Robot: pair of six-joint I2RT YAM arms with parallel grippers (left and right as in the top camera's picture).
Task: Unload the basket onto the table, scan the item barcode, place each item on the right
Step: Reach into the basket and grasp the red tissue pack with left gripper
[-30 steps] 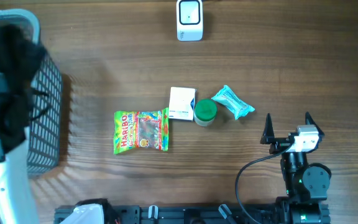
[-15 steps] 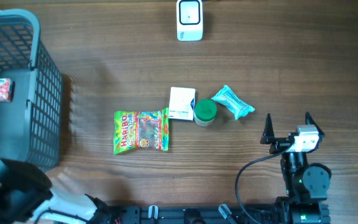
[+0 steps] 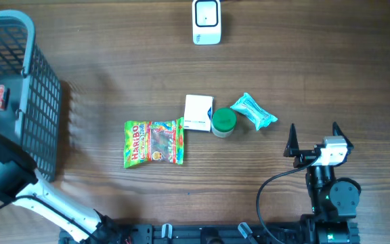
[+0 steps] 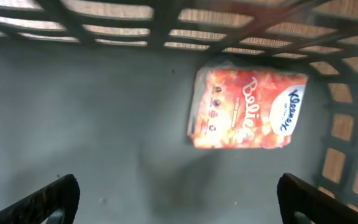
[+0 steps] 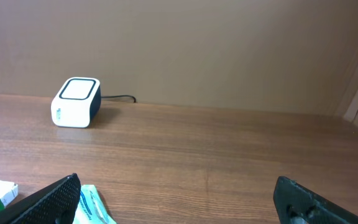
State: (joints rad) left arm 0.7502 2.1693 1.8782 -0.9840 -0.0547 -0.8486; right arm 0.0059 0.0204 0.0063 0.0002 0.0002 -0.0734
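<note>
Since a second ago my left arm [image 3: 2, 173] has swung off the top of the basket [image 3: 42, 115], dropped toward the near table edge, and now reaches down into the basket; the basket itself has slid a little to the left.

In the left wrist view the tissue pack [image 4: 246, 109], orange and white with a blue Kleenex mark, lies flat on the basket floor, close against the mesh wall. My left fingers [image 4: 48, 202] hang above it, spread wide, apart from the pack and holding nothing.

Right of the basket, out on the bare table [image 3: 317, 68], lies the Haribo bag [image 3: 153, 143]. Farther right again come a white box [image 3: 198, 112], a green-lidded jar [image 3: 223, 122] touching the box, and a teal packet [image 3: 254, 112] just beyond the jar. The scanner [image 3: 206, 22] stands well to the basket's right, at the far table edge.

My right fingers [image 5: 51, 199] are farthest from the basket, near the front edge, spread fully apart and empty, facing the scanner.
</note>
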